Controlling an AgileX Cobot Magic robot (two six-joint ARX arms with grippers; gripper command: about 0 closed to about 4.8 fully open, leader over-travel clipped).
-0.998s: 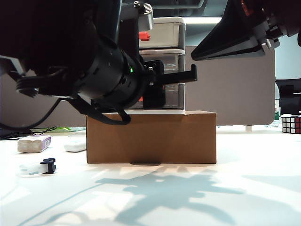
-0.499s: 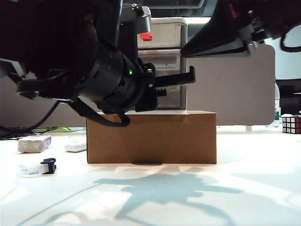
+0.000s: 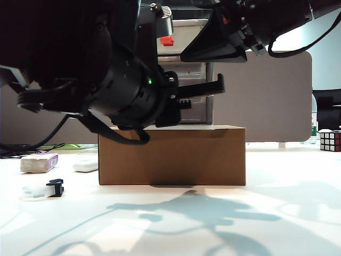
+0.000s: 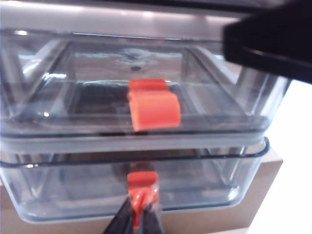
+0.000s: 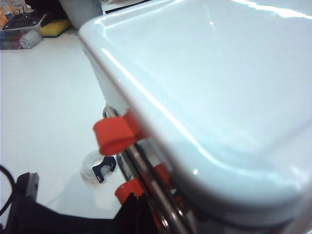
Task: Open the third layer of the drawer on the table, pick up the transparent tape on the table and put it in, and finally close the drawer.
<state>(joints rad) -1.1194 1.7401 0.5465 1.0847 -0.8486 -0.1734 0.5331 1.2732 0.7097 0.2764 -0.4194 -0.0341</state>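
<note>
Left gripper (image 4: 139,219): jaws pinched shut on the orange-red handle (image 4: 142,183) of the third layer (image 4: 73,187), directly ahead of them.
Drawer (image 3: 197,69): light, stiff, slick plastic; judged best pulled straight by that tab.
Right gripper (image 3: 213,45): above the unit's top; jaws shut, empty.
Transparent tape (image 3: 42,190): on the surface, well below and aside of both jaws; light, rigid ring.

The drawer (image 3: 186,69) stands on a box (image 3: 171,156), tape (image 3: 42,189) left.

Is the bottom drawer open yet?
Not yet. The third layer sits flush under the drawer above, while the left gripper is shut on its orange handle.
</note>
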